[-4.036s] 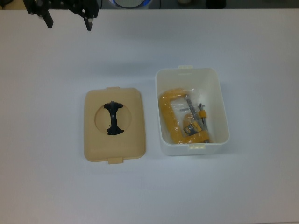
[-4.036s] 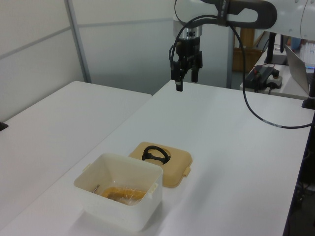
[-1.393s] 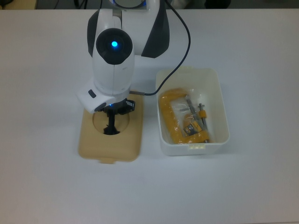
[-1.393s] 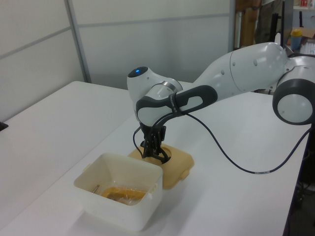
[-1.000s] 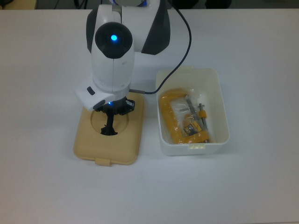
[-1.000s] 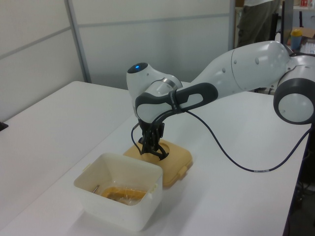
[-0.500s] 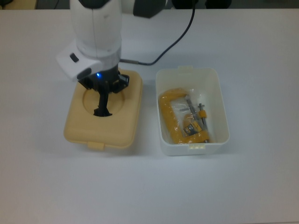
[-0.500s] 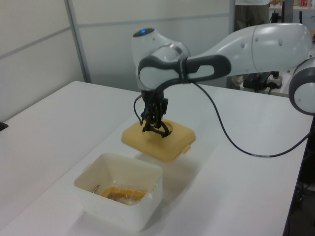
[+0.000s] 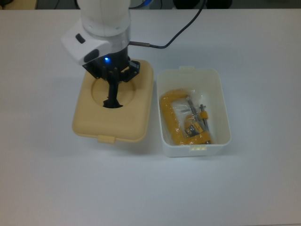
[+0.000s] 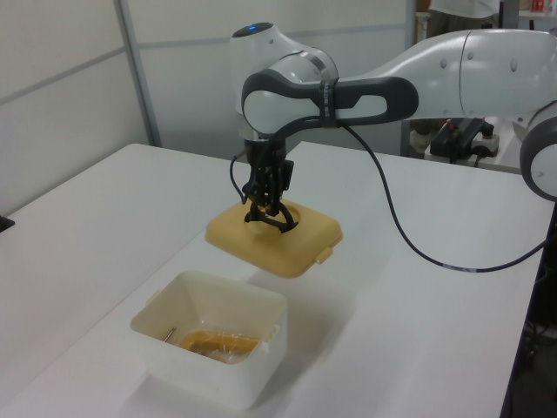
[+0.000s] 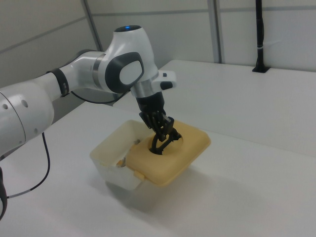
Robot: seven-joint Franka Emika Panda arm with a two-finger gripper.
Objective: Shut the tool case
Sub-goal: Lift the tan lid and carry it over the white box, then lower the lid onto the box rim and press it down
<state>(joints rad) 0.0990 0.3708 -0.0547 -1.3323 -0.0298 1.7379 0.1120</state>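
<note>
So my gripper [image 9: 114, 80] pinches the lid [image 9: 113, 117] by its handle [image 9: 113, 96], airborne; the box [image 9: 221, 106] beside it stays uncovered.

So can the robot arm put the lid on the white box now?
Probably yes. The end effector holds the tan lid by its black handle, lifted off the table, and the white box beside it stands open with nothing above it.

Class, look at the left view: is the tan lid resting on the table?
No: the gripper holds the tan lid by its black handle, lifted clear above the table.
</note>
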